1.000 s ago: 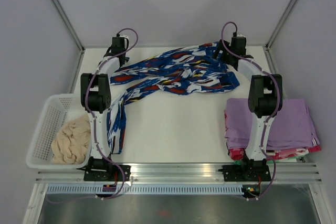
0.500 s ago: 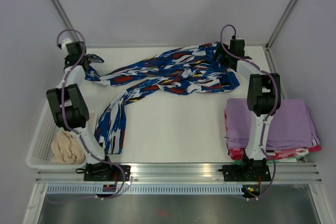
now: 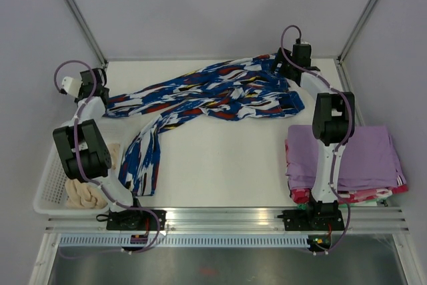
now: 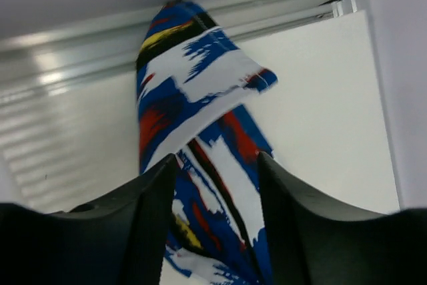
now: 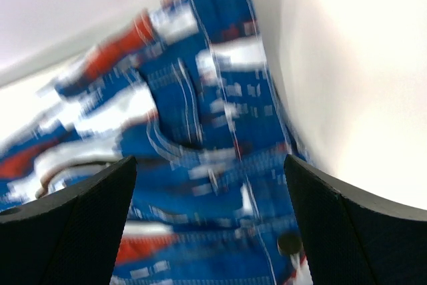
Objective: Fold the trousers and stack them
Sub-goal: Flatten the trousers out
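Now the white tabletop [image 3: 227, 165] carries the thin blue, white and black printed trousers [image 3: 220, 95] along its far side, one leg newly drawn out toward ten o'clock. The left claw [image 4: 217, 165] has let go of that leg's end; the right claw [image 5: 208, 159] gapes wide over the waistband at two o'clock. Flattening advances; folding waits.

Lab robot cell: plain white walls [image 3: 220, 5], aluminium rail [image 3: 227, 217].

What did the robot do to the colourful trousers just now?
The left fingers, pinching a leg end of the trousers, swung out leftward and dragged that leg straight toward the left edge. The right fingers barely moved by the waistband; the lilac stack and basket stayed put.
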You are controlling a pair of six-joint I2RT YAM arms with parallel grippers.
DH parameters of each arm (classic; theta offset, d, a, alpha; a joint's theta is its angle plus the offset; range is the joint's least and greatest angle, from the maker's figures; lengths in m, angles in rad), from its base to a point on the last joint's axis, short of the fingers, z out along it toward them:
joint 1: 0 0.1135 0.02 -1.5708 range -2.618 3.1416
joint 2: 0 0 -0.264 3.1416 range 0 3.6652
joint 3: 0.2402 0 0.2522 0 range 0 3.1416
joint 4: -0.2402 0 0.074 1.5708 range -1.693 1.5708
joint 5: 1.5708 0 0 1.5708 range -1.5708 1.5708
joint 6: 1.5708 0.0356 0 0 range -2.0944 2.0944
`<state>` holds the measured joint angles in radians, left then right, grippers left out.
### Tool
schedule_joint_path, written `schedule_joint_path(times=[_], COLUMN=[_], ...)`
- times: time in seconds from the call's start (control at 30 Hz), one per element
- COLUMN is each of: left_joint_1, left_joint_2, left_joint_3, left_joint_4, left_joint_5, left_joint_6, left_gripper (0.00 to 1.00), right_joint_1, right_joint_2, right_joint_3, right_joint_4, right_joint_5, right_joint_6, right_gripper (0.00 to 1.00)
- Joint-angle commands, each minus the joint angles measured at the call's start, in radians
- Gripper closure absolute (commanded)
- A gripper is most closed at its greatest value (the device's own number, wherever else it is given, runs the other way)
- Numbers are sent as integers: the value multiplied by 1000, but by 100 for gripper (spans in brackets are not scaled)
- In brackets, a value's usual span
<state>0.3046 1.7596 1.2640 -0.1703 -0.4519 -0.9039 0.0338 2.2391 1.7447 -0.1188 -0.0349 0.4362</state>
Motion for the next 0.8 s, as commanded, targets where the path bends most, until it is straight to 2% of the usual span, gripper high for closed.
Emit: schedule_joint_path(times=[0.0,0.1,0.23,0.37,0.43,0.6,0.7,0.73,0.77], left_joint_1=[5,7,4,2,2,2,2,2,2], left_joint_2=[-100,-161,-222,-265,-275,-270,-261,-255,-252], left_joint_3=[-87,-146,-143,-126,-111,-106,-107,-107,-109], left_joint_4=[35,61,97,164,195,213,215,215,215], left_joint_5=[85,127,176,316,363,447,490,505,510], left_joint_6=[-176,-178,-75,100,140,186,188,189,189], left_gripper=[39,18,9,8,8,8,8,8,9], right_joint_1=[-18,-25,-25,-25,-25,-25,-26,-25,-26], right_joint_2=[63,123,218,318,330,346,346,346,343], right_joint_3=[150,243,344,460,463,443,421,421,418], right_joint_4=[-13,-16,-36,-93,-94,-122,-128,-127,-124], right_joint_5=[29,29,18,21,-5,-31,-62,-75,-79], right_joint_6=[-11,-16,-50,-86,-88,-96,-99,-102,-103], right_gripper=[2,2,2,3,4,16,36,55,67])
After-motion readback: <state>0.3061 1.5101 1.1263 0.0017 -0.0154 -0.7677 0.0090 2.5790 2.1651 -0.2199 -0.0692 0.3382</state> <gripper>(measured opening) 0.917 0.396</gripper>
